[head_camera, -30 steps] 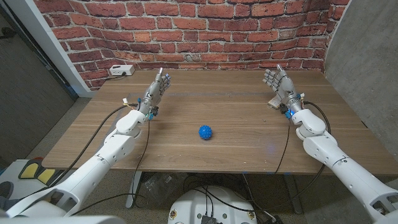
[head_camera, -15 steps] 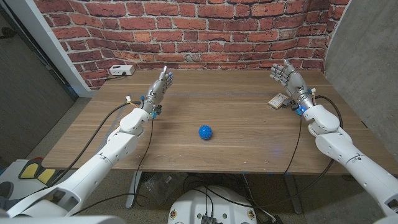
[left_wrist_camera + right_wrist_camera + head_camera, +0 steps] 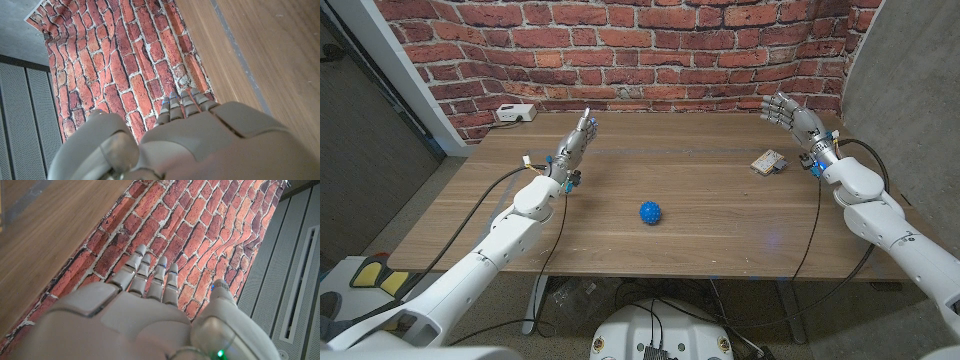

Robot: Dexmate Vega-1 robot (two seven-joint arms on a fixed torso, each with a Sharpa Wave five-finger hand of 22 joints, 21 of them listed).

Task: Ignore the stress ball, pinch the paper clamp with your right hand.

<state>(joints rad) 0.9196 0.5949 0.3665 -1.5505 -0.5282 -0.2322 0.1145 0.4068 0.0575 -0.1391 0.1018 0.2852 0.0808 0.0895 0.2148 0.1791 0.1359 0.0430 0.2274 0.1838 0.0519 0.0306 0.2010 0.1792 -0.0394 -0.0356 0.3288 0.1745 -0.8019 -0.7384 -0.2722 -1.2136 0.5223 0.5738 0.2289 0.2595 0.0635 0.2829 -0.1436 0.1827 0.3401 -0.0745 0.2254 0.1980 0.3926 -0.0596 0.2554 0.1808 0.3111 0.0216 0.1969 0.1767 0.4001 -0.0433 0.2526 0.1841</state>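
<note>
**Head view: both hands raised with nothing held, clamp lying apart from the right hand**

Head view, far left: white box (image 3: 514,113) at the back edge of the wooden surface (image 3: 620,180), against the brick wall (image 3: 620,50). Next, left hand (image 3: 576,143) raised over the rear left of the surface, fingers extended and close together, gripping nothing. Left wrist view: same hand (image 3: 185,135) seen from its palm side, fingers (image 3: 181,103) straight and side by side toward the bricks. Near the middle of the surface, blue stress ball (image 3: 651,212), alone, well apart from either hand. Further right, paper clamp (image 3: 769,162) lying on the surface toward the right rear, untouched. Just beyond it, right hand (image 3: 794,115) lifted above the right rear corner, fingers spread, empty, near the clamp yet clear of it. Right wrist view: that hand (image 3: 145,310) from its palm side, fingers (image 3: 150,272) stretched and slightly fanned toward the bricks, thumb off to one side.
</note>
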